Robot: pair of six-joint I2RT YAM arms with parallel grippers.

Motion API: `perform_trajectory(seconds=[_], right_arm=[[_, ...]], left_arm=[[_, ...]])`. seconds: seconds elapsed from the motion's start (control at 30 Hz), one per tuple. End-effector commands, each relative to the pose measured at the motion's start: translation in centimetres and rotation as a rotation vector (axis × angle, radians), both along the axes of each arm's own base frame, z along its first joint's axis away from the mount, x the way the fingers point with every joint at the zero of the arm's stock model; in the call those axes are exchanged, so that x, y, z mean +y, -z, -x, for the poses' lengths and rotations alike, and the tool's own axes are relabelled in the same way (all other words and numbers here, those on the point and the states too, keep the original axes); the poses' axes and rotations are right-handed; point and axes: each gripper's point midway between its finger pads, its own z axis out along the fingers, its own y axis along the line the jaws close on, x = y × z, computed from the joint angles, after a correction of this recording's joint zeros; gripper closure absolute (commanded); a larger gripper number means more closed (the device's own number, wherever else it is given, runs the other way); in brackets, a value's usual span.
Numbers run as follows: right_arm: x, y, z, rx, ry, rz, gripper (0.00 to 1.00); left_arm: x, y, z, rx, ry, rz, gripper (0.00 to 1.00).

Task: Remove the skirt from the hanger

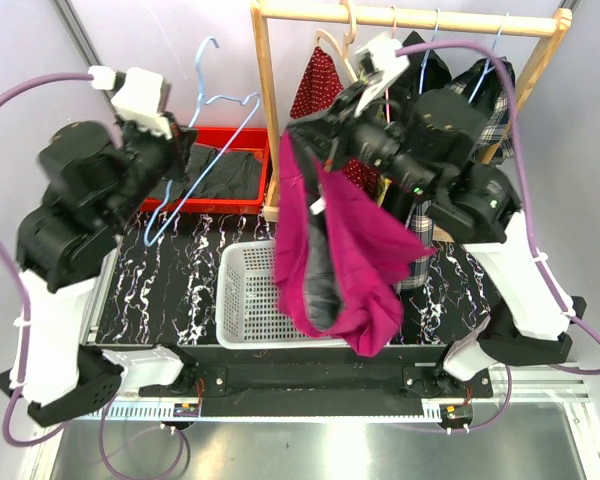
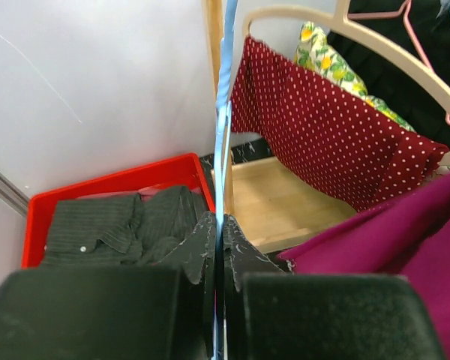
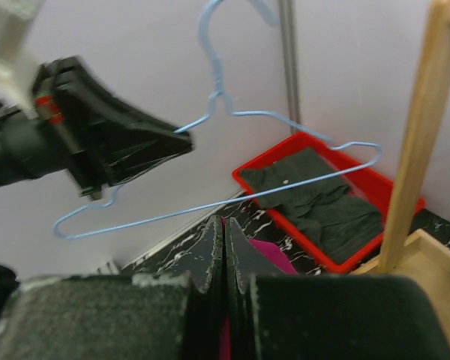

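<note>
Under the right fingers: magenta fabric skirt [image 1: 340,250] is hanging lengthwise, its top edge pinched at the tips, its lower folds drooping over the white slatted plastic basket [image 1: 242,300].
Right gripper [image 1: 310,130]: is clamping the skirt's upper edge, jaws pressed together on the cloth.
Left gripper [image 1: 180,140]: is pinching the pale blue wire hanger [image 2: 223,112] with closed jaws, the wire running up from between the tips.
Hanger against skirt: lying well apart, off to the left of the right fingers, carrying no cloth; the skirt is looking free of it already.
Nearer arm: right, since it is holding the skirt itself.
Coming move, as a judgement: lowering straight down, as the basket is sitting beneath the right fingers.
Around: red plastic tray [image 1: 230,130] with a dark folded garment [image 1: 225,170] lying below the left fingers; red dotted garment [image 1: 315,80] hanging just behind the right fingers.
In the way: wooden clothes rack [image 1: 270,100], its post standing between the two grippers, close beside the skirt's left edge.
</note>
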Motion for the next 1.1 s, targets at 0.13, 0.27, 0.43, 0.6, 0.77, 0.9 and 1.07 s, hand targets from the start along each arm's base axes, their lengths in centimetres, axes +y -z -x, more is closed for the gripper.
perform_trajectory(seconds=[0.13,0.27,0.43,0.6,0.77,0.9,1.07], right_arm=[[1.2,-6.6,5.6,-0.193,-0.162,-0.168,1.00],[2.5,-6.1,5.4,-0.193,-0.182,-0.154,1.00],[4.3,-3.6,4.9,-0.130,-0.200,-0.103,1.00],[3.5,2.6,2.7,-0.052,-0.075,-0.008,1.00],[0.3,12.6,0.5,0.040,0.117,0.149,1.00],[-2.7,21.9,0.2,0.142,0.227,0.246,1.00],[-4.9,28.2,0.3,0.230,0.310,0.268,1.00]], left_arm=[[-1.2,-1.3,-1.8,-0.063,-0.003,0.061,1.00],[-1.5,-0.5,-2.3,-0.054,-0.005,0.057,1.00],[-1.6,-0.1,-2.7,-0.044,-0.009,0.050,1.00],[-1.5,-0.2,-2.7,-0.049,-0.012,0.045,1.00],[-1.7,-0.1,-3.4,-0.043,-0.024,0.044,1.00],[-2.1,-0.1,-4.3,-0.039,-0.035,0.046,1.00],[-3.7,-0.8,-5.9,-0.037,-0.013,0.053,1.00]])
